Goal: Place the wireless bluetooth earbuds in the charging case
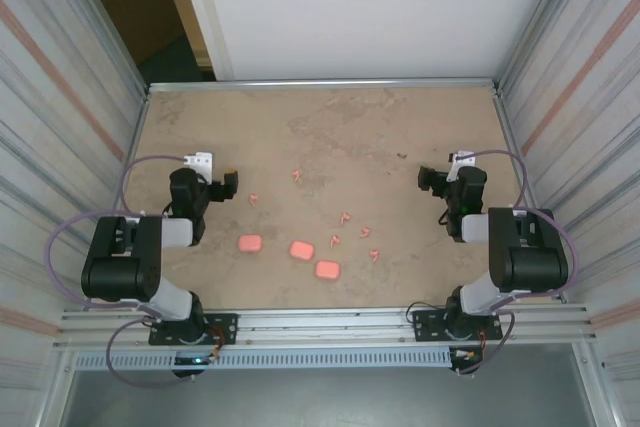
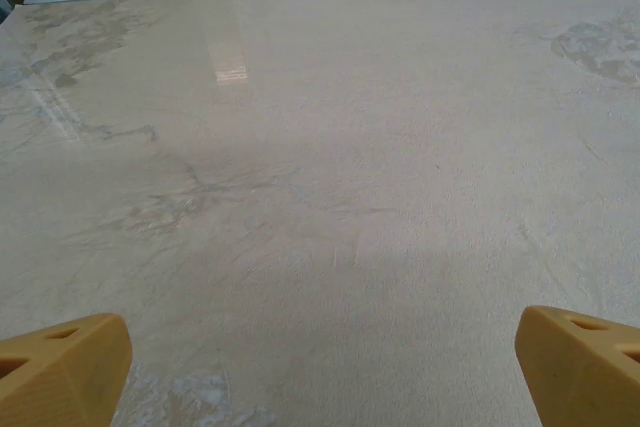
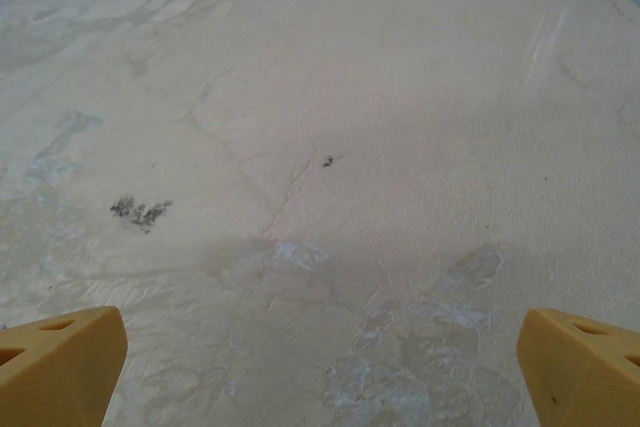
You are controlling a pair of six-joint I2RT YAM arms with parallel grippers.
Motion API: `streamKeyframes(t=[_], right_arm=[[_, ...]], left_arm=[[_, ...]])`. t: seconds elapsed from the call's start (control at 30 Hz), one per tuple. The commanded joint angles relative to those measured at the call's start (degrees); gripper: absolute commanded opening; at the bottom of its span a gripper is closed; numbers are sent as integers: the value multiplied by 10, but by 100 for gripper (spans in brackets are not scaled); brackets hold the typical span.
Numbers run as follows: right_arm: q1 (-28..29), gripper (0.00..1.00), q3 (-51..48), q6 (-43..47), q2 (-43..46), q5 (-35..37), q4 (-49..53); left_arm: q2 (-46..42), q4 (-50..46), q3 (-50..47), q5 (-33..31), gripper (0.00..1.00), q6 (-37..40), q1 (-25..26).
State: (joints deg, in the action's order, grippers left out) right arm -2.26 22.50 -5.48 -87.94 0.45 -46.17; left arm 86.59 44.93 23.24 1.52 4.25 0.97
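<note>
While the left gripper [image 1: 229, 185] and right gripper [image 1: 428, 179] both gape wide above the beige stone-patterned table [image 1: 400, 127], tiny salmon-pink bent-stem plastic earbuds [image 1: 345, 218] lie scattered between them, near three pink rounded-square cases [image 1: 301, 249].

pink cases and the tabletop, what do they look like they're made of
Pink cases: probably moulded plastic, going by the even salmon colour and rounded corners; too small here to judge the finish. Tabletop: beige stone or stone-look laminate, with marbled veining; smooth and semi-glossy, since a light reflection shows near its far edge.
</note>
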Motion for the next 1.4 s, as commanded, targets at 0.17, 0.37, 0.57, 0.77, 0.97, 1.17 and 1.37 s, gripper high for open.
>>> streamKeyframes(t=[0.17, 0.37, 0.57, 0.77, 0.97, 1.17, 1.37], right_arm=[[1, 99, 9, 2, -4, 13, 4], [0, 99, 10, 0, -4, 11, 6], [0, 99, 10, 1, -4, 11, 6], [-1, 99, 10, 1, -4, 10, 6], [0, 99, 6, 1, -2, 12, 0], [4, 99, 29, -4, 77, 28, 112], [22, 99, 76, -20, 184, -3, 290]], left_arm=[[1, 4, 4, 0, 99, -1, 2], [1, 4, 3, 1, 99, -1, 2], [2, 3, 4, 0, 99, -1, 3], [2, 2, 4, 1, 99, -1, 3], [-2, 14, -3, 7, 99, 2, 2], [-82, 9, -38, 6, 99, -1, 2], [-214, -117, -29, 8, 99, -42, 2]])
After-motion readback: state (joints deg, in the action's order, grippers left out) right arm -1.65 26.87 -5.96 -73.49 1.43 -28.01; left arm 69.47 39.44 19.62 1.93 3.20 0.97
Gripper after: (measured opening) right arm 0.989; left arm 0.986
